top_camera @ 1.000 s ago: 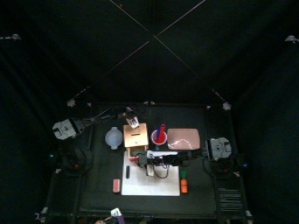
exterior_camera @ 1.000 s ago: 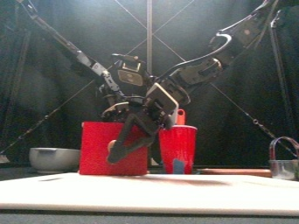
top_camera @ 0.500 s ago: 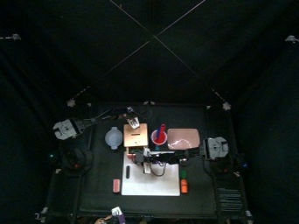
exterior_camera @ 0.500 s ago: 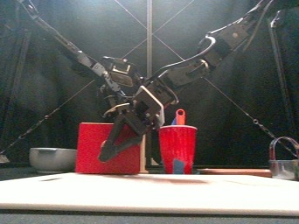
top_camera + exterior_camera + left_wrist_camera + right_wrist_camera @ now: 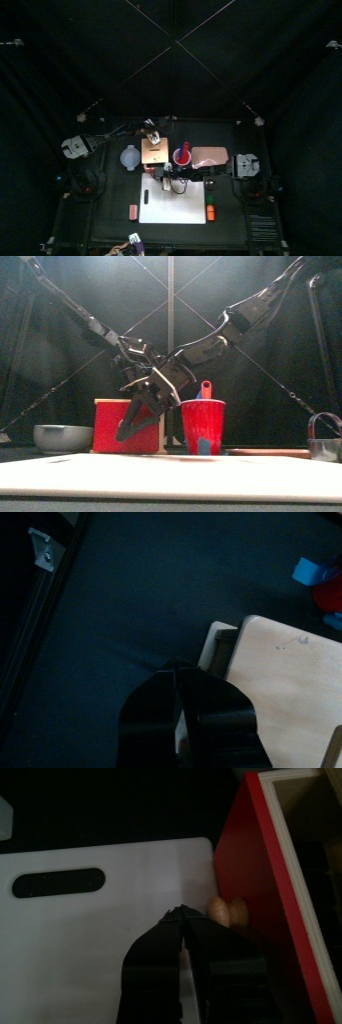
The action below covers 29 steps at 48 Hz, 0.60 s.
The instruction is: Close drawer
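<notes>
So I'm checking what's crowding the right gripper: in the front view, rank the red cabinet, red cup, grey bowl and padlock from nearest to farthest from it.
1. Red cabinet, directly behind the right gripper.
2. Red cup, just to the picture's right.
3. Grey bowl, out at the left.
4. Padlock, at the far right edge.

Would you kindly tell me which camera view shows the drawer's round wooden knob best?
The right wrist view: the knob sits large on the drawer's red front, just beyond the right gripper. The front view shows only the red front, the top view a tiny cabinet, the left wrist view its tan top.
</notes>
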Tool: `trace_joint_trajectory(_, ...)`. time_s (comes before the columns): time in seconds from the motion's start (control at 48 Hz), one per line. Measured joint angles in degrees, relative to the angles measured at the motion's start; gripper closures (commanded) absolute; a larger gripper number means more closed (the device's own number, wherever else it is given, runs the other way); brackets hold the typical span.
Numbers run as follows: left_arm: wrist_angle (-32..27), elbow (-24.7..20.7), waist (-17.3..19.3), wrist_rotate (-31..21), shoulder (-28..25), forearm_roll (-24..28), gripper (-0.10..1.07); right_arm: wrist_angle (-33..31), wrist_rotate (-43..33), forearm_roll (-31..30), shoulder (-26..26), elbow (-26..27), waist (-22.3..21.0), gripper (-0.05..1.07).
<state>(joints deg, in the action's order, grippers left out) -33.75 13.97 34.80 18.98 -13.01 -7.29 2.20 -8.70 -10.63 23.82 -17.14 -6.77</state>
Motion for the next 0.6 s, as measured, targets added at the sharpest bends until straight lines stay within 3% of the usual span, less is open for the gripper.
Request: trace_joint_trajectory(0.604, 0.4, -0.2, 0.0, 0.1, -0.4, 0.1, 0.6, -3.3, -0.5, -0.7, 0.5, 3.2, 0.3, 0.97)
